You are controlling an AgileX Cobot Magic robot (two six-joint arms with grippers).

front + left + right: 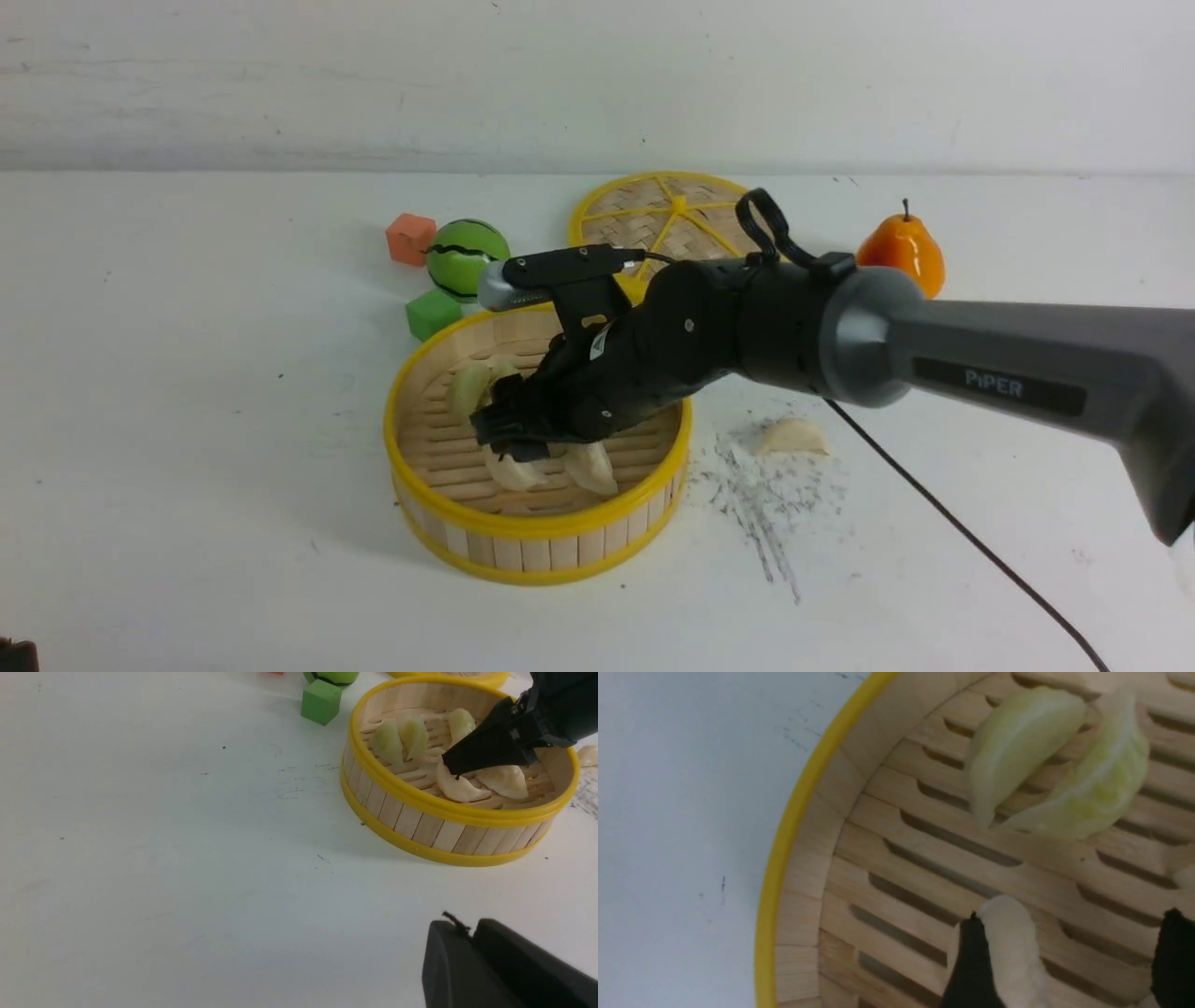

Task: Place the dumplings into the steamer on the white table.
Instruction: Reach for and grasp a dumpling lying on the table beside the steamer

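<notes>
Cream dumpling (pixel 1011 947) lies on the steamer (pixel 523 527) slats, leaning against one finger of my right hand (pixel 504 437). Jaws spread wide, nothing gripped. Green dumplings (pixel 1022 742) sit just ahead of the fingertips. Last dumpling (pixel 792 436) waits out on the counter (pixel 187 420), back beside my forearm, at the scuffed patch (pixel 766 495). Left hand (pixel 472 956): fingers together, empty.

Risk: on lifting out, the touching finger could drag the dumpling up or flick it over the rim. My wrist may also clip the steamer wall.
</notes>
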